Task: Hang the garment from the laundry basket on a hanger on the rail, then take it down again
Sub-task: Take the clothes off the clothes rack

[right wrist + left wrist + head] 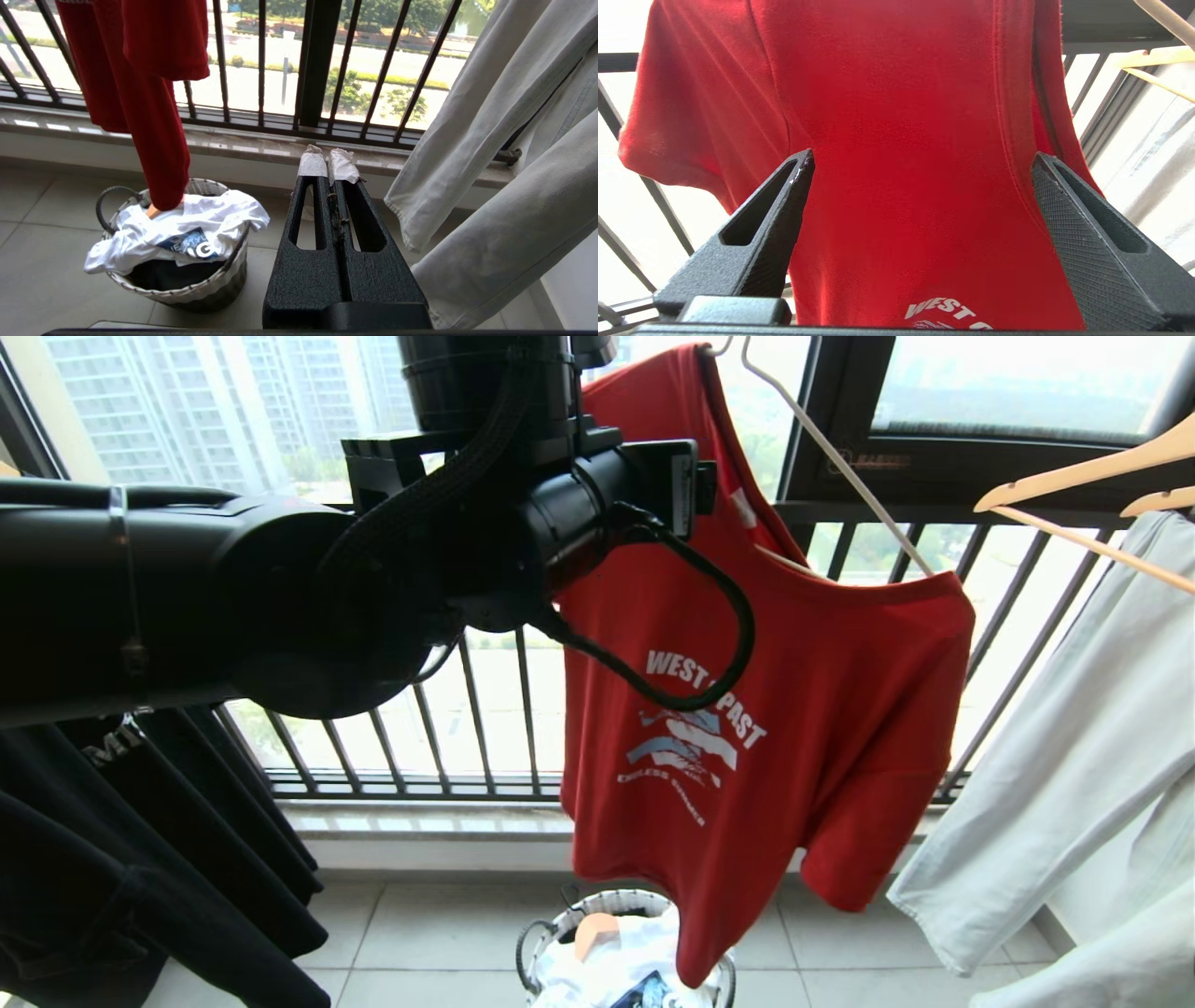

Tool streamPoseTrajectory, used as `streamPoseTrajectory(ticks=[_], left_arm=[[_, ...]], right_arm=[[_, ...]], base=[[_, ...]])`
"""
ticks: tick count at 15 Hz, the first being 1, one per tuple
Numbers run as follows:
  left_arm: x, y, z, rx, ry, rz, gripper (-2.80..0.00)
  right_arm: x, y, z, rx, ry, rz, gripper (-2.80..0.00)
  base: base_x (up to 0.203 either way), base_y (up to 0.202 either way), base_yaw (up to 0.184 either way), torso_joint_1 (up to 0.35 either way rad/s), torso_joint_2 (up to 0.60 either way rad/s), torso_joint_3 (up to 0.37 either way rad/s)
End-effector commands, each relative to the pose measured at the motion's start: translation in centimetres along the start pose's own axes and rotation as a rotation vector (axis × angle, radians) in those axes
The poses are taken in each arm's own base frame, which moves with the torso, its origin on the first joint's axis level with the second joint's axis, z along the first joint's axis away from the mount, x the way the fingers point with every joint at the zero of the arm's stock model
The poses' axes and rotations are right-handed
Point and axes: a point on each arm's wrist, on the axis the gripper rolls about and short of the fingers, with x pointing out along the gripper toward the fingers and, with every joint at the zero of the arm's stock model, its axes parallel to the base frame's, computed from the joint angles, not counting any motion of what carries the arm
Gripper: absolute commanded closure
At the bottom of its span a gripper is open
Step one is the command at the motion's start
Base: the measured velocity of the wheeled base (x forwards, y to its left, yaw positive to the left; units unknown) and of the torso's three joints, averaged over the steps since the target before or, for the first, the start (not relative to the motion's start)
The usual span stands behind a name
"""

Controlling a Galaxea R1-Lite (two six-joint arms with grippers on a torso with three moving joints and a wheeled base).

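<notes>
Balcony railings (420, 728) and a bright window fill the background, with pale floor tiles (439, 933) below. At the centre of the head view the garment (840, 709), a red T-shirt printed "WEST", hangs lopsided on the hanger (831, 453), whose thin off-white arm slants from the top of the frame down into the neckline; one shoulder sits high, the other sags toward centre right. Its lowest corner dangles above the laundry basket (546, 938) at bottom centre, hiding part of the white printed garment (187, 224) heaped there.

The left gripper (920, 163) faces the red cloth up close, its fingers (784, 205) spread wide on either side of the shirt's chest and holding nothing. The left arm (233, 597) stretches across the upper left of the head view. The right gripper (329, 163) sits well above the floor, fingers pressed together and empty, just right of the basket.

Black clothing (140, 859) hangs at lower left; pale grey trousers (1074, 756) and tan wooden hangers (1092, 467) occupy the right edge.
</notes>
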Motion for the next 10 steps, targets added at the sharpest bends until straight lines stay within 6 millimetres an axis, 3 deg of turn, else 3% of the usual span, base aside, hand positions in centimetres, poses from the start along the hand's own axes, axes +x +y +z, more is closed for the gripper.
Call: streamPoseTrajectory(ticks=[1,4,10], left_arm=[[0.2,0.6,0.4,0.016,-0.042,0.02,-2.8],[1.4,0.3,0.4,0.049,-0.168,0.025,-2.8],[1.3,-0.2,-0.3,0.04,-0.132,0.003,-2.8]], right_arm=[[0.0,0.0,0.0,-0.001,0.001,0.001,0.0],[0.0,0.0,0.0,-0.001,0.001,0.001,0.0],[0.0,0.0,0.0,-0.001,0.001,0.001,0.0]], base=[[0.0,0.0,0.0,0.0,0.0,0.0],[0.0,0.0,0.0,0.0,0.0,0.0],[0.0,0.0,0.0,0.0,0.0,0.0]])
